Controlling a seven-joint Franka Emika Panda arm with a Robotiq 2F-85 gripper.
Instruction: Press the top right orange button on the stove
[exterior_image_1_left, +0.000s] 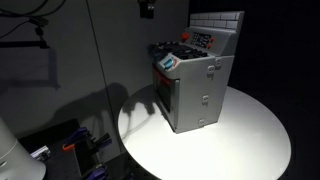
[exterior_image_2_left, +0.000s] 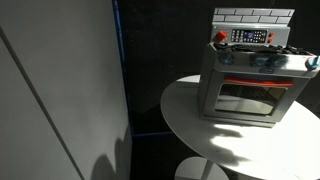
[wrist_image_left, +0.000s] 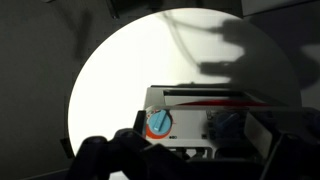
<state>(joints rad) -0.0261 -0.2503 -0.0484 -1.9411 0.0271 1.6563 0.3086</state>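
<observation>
The small grey toy stove (exterior_image_1_left: 195, 85) stands on a round white table (exterior_image_1_left: 250, 140) and shows in both exterior views (exterior_image_2_left: 250, 85). It has a light tiled back panel (exterior_image_2_left: 253, 15), black burners and a front oven door (exterior_image_2_left: 248, 100). A red-orange button (exterior_image_2_left: 221, 36) sits at one end of the back control strip and also shows in an exterior view (exterior_image_1_left: 184, 36). In the wrist view I look down on the stove's front panel with a blue and orange knob (wrist_image_left: 158, 122). My gripper (wrist_image_left: 190, 150) hangs high above the stove, its dark fingers apart and empty.
A grey wall panel (exterior_image_2_left: 60, 90) stands beside the table. Dark equipment with purple clamps sits on my stand beside the table. The table's white surface (wrist_image_left: 120, 70) spreads out in front of the stove.
</observation>
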